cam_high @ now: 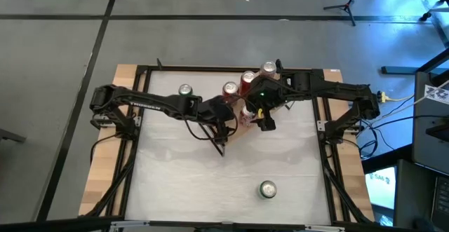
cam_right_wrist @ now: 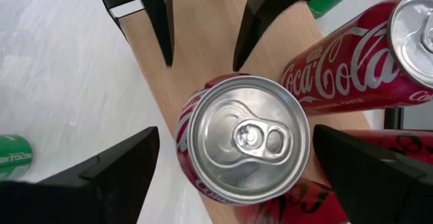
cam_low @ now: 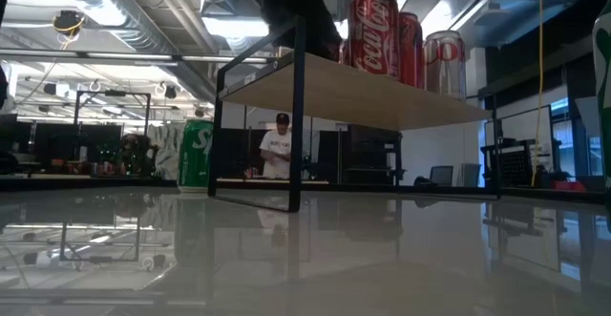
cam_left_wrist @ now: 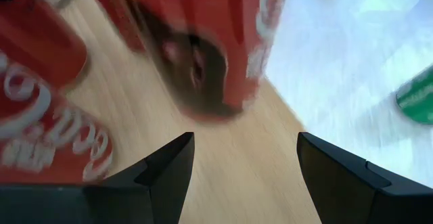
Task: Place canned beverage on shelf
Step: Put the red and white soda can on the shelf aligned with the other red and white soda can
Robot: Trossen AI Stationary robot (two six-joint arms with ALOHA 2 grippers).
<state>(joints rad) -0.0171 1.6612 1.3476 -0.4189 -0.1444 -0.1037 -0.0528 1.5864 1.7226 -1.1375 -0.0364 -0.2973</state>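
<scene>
The shelf, a light-wood plank on thin black frame ends, stands mid-table. Several red cola cans stand upright on it. My right gripper is open above the plank, pointing down, with its fingers on either side of one upright red can. A gap shows at one finger; the other stands close to the can's wall. My left gripper is open and empty just beside it, facing the same can over the plank's end.
A green can stands on the table at the far left of the shelf and shows in the low view. Another green can stands near the front edge. A person stands in the room behind the table.
</scene>
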